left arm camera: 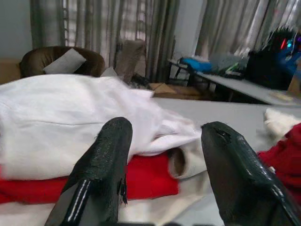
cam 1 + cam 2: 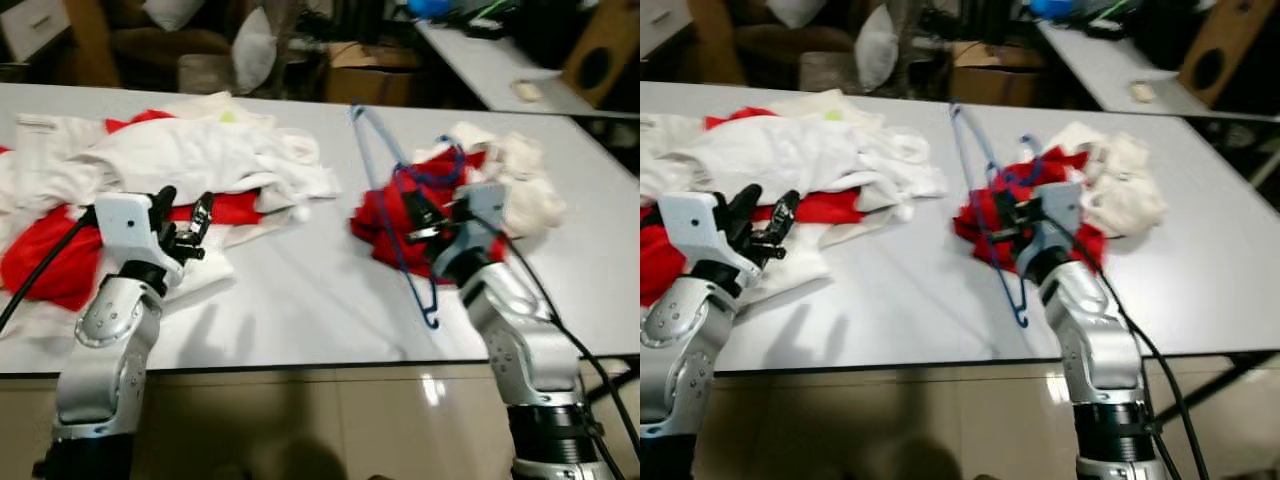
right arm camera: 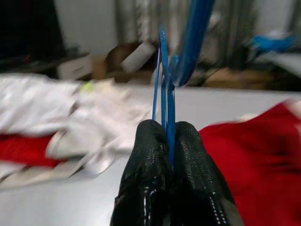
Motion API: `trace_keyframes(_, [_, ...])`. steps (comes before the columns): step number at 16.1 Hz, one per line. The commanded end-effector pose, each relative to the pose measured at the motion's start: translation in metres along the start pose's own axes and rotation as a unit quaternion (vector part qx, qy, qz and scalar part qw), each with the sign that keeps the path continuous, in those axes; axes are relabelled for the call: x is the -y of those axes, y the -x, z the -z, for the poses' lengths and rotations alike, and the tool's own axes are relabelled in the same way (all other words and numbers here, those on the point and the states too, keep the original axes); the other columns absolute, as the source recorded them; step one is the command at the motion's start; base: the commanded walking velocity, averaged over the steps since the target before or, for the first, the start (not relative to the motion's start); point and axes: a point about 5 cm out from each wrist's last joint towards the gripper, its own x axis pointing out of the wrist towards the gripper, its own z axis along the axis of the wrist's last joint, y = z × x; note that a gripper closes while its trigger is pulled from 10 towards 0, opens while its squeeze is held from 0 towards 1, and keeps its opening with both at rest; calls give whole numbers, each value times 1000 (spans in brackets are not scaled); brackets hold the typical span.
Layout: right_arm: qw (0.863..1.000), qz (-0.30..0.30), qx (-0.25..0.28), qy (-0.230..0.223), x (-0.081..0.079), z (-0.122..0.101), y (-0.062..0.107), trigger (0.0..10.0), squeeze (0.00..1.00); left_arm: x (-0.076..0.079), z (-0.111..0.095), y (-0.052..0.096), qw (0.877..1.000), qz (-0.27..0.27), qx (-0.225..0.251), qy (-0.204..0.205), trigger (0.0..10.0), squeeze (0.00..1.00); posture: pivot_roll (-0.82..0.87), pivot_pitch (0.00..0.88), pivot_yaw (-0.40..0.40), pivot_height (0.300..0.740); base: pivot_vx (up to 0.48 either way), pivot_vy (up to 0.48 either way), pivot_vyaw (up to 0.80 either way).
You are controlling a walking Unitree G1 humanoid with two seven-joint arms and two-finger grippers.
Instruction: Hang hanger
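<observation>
A thin blue wire hanger (image 2: 385, 190) stands tilted over the red garment (image 2: 385, 228) at the table's right. My right gripper (image 2: 412, 218) is shut on the hanger's wire, which runs up between the black fingers (image 3: 149, 155) in the right wrist view. The hanger's lower end (image 2: 430, 318) hangs near the table's front edge. My left gripper (image 2: 185, 222) is open above the pile of white clothes (image 2: 190, 150) and red clothes (image 2: 225, 208) on the left, with nothing between its fingers (image 1: 106, 165).
The grey table (image 2: 320, 290) has bare surface between the two clothes piles. More white cloth (image 2: 520, 185) lies behind the red garment. A second table (image 2: 490, 60), a cardboard box (image 2: 370, 75) and a brown chair stand beyond.
</observation>
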Motion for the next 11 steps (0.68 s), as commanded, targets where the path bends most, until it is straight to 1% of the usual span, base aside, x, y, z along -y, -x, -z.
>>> trace_keyframes(1, [1000, 23, 16, -2, 6, -7, 6, 10000, 0, 9, -1, 3, 1000, 8, 2, 1, 10000, 0, 20, 0, -122, 740, 0, -480, 0])
trace_keyframes(2, [1000, 20, 19, 0, -2, -8, 11, 10000, 0, 14, 0, 11, 1000, 6, -2, -3, 10000, 0, 13, 0, -138, 740, 0, -480, 0])
trace_keyframes(3, [1000, -4, 3, 22, -12, -4, 18, 10000, 0, 16, 3, 17, 1000, -3, -9, -5, 10000, 0, -2, 0, -154, 740, 0, -480, 0])
trace_keyframes(4, [999, -16, -20, 42, -15, 0, 22, 10000, 0, 18, 3, 17, 1000, -6, -10, -6, 10000, 0, -1, 0, -165, 740, 0, -480, 0])
trace_keyframes(5, [998, -12, -29, 51, -13, 2, 24, 10000, 0, 20, 5, 17, 1000, -4, -11, -10, 10000, 0, -5, 0, -165, 740, 0, -480, 0])
trace_keyframes(6, [998, -6, -26, 58, -11, 1, 24, 10000, 0, 21, 6, 17, 1000, -4, -14, -11, 10000, 0, -6, 0, -164, 740, 0, -480, 0])
trace_keyframes(7, [997, 5, -30, 65, -8, 1, 23, 10000, 0, 21, 7, 18, 1000, -1, -18, -13, 10000, 0, -12, 2, -151, 740, 0, -480, 0])
trace_keyframes(8, [997, 2, -37, 69, -9, 4, 26, 10000, 0, 22, 6, 17, 1000, 5, -18, -21, 10000, 0, -14, 4, -132, 740, 0, -480, 0])
trace_keyframes(10, [998, 19, -26, 48, -9, 5, 30, 10000, 0, 25, 5, 11, 999, 19, -20, -23, 10000, 0, -18, 15, -100, 740, 0, -480, 0])
trace_keyframes(11, [998, 25, -24, 45, -7, 4, 31, 10000, 0, 25, 4, 9, 999, 21, -21, -22, 10000, 0, -23, 20, -91, 740, 0, -480, 0])
